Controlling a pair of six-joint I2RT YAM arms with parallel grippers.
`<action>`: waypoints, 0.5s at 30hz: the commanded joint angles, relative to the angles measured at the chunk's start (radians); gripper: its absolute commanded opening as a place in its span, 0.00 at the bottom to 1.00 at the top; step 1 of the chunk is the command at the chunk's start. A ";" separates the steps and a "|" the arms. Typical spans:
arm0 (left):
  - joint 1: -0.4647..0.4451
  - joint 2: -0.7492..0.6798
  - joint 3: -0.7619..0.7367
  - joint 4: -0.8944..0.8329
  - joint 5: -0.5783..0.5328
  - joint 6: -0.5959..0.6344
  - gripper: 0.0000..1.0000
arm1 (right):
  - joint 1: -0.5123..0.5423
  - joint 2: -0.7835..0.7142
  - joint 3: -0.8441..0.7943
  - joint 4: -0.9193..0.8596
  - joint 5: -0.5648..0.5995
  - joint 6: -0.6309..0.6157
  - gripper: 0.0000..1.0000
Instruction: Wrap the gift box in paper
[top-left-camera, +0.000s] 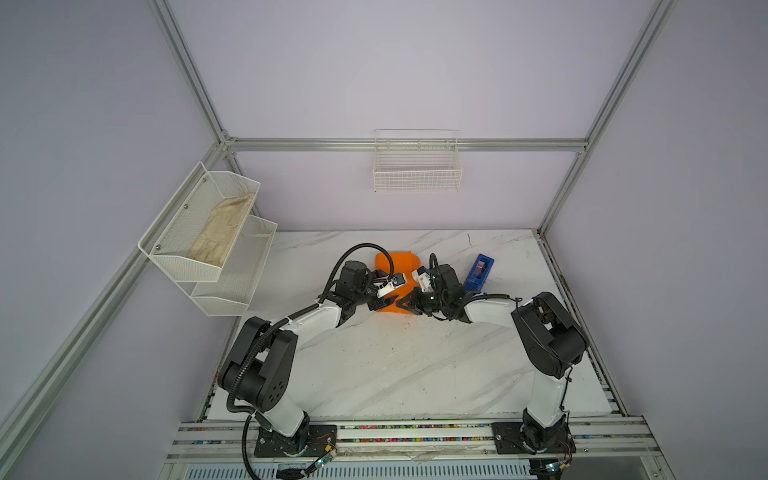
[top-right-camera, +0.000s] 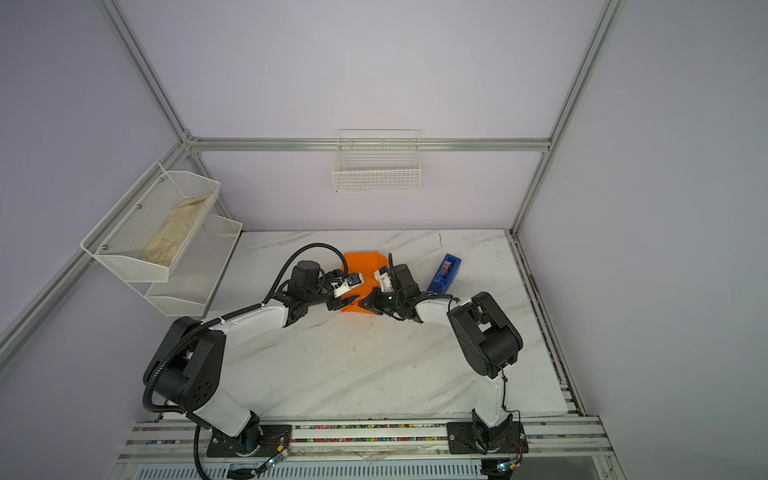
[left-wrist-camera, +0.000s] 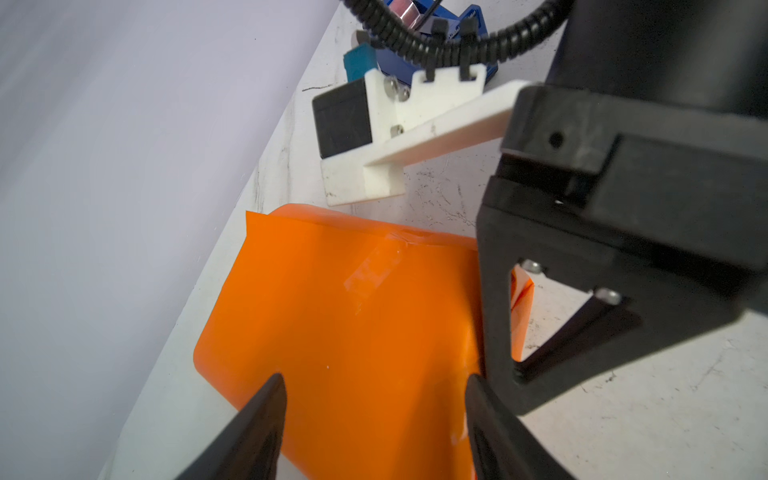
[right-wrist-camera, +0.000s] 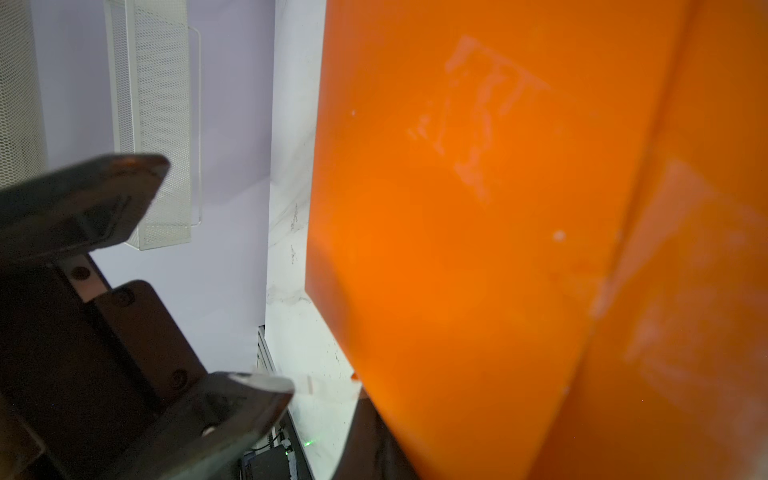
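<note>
Steadying the paper (top-left-camera: 394, 266)
Right gripper (top-left-camera: 404, 304), shut, pins paper's side (likely against sliding); left gripper (left-wrist-camera: 374, 380) hangs open over it.

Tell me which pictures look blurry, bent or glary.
Both top views: even light, silver aluminium frame posts splayed by the wide lens. Left wrist view: the black left gripper blurs close up; a clear tape patch glints on the folded orange paper. Right wrist view: that paper looms, soft-focused.
</note>
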 joint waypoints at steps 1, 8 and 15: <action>0.000 0.026 0.109 0.037 0.026 -0.035 0.67 | 0.005 0.004 0.018 0.024 0.016 0.003 0.00; -0.001 0.087 0.146 0.001 -0.008 -0.023 0.67 | 0.006 0.001 0.018 0.021 0.017 0.003 0.00; -0.001 0.124 0.177 -0.043 -0.112 0.014 0.65 | 0.005 0.000 0.020 0.018 0.014 0.002 0.00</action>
